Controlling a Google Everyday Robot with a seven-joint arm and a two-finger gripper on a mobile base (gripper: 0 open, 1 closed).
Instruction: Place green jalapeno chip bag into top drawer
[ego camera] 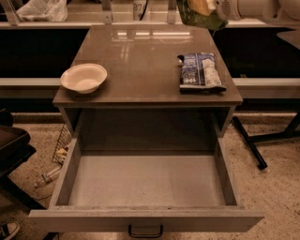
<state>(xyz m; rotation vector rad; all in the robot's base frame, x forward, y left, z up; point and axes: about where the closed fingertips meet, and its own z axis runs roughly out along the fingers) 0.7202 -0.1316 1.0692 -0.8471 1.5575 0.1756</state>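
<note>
Gripper [216, 8] was seen at the top right edge of the view, on the end of the white arm [262, 7] entering from the right, high over the table's far right corner. It was clamped on the green jalapeno chip bag [199, 14], which was held aloft, crumpled, partly cut off by the upper border and well apart from the drawer. Nearest the camera, the top drawer [145, 183] was seen standing open below the table top, flat grey bottom in full view, with a small dark handle [146, 231] centred on its front panel. On the speckled floor at left, a clear bottle [47, 176] was noted lying just beside the drawer's left wall, a wire object [61, 145] behind it and a dark seat [11, 145] further left. A black frame leg [248, 140] was noted on the floor at right. Behind the drawer, the brown table top [145, 51] was seen carrying a white bowl [83, 78], upright near the front left corner, and a flat blue-and-white bag [200, 71] lying near the right edge, the two well apart. Farthest back, a white plastic bag [42, 9] was seen on the counter at upper left.
</note>
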